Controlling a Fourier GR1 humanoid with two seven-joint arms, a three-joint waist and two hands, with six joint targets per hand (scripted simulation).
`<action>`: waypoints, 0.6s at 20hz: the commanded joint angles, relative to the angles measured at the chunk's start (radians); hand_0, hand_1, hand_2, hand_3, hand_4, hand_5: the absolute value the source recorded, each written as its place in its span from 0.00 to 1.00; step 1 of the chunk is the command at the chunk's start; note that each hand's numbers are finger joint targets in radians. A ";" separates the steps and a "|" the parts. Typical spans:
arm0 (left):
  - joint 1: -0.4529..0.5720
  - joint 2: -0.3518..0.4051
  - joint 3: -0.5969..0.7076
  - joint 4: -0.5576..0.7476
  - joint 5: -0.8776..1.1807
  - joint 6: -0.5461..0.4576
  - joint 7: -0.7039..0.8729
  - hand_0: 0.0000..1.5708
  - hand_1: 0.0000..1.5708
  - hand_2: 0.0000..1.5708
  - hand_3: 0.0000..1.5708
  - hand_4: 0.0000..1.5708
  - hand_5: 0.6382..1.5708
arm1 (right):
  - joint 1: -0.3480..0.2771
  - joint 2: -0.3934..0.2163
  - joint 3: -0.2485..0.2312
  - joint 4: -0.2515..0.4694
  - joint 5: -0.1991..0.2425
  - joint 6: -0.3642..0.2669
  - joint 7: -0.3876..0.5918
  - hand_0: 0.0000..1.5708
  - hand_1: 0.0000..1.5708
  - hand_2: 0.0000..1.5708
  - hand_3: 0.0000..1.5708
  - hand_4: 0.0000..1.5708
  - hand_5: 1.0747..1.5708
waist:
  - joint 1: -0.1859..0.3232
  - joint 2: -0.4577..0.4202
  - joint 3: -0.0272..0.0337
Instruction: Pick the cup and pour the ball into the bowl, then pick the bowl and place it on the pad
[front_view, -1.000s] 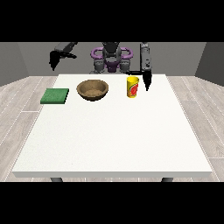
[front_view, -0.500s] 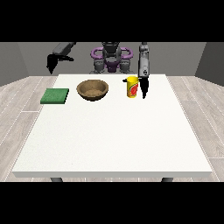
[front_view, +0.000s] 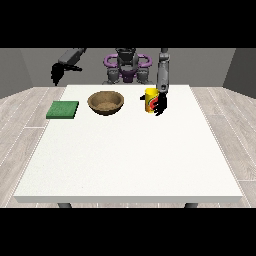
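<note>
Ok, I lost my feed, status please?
Hand at the view's right against the yellow cup. Other hand raised, clear of table. Brown wooden bowl and green pad untouched.

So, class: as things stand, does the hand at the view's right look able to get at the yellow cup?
Probably yes. The hand at the view's right is already right beside the yellow cup, on its right side, and nothing stands between them. The bowl sits apart, further left.

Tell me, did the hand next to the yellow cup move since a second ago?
Yes. The hand at the view's right has come down and in toward the yellow cup, which stays put on the table; the hand now sits against its side.
</note>
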 joint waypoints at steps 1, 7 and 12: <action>-0.002 -0.057 -0.030 0.048 -0.083 0.197 -0.032 0.83 0.83 1.00 1.00 0.91 0.66 | -0.025 -0.024 -0.016 0.010 -0.012 0.014 -0.001 0.00 0.00 0.00 0.00 0.00 1.00 | -0.041 0.031 -0.0119; 0.020 -0.011 -0.036 0.040 -0.100 0.170 0.027 0.84 0.84 1.00 1.00 0.96 0.65 | 0.005 -0.048 -0.036 0.004 -0.031 0.032 0.029 0.00 0.00 0.00 0.00 0.00 1.00 | -0.043 -0.028 -0.0119; -0.013 0.143 -0.144 -0.015 -0.273 0.241 0.318 0.88 0.88 1.00 1.00 1.00 0.75 | 0.054 -0.042 -0.027 0.139 -0.014 0.046 0.064 0.00 0.00 0.00 0.00 0.00 1.00 | 0.032 -0.245 -0.0080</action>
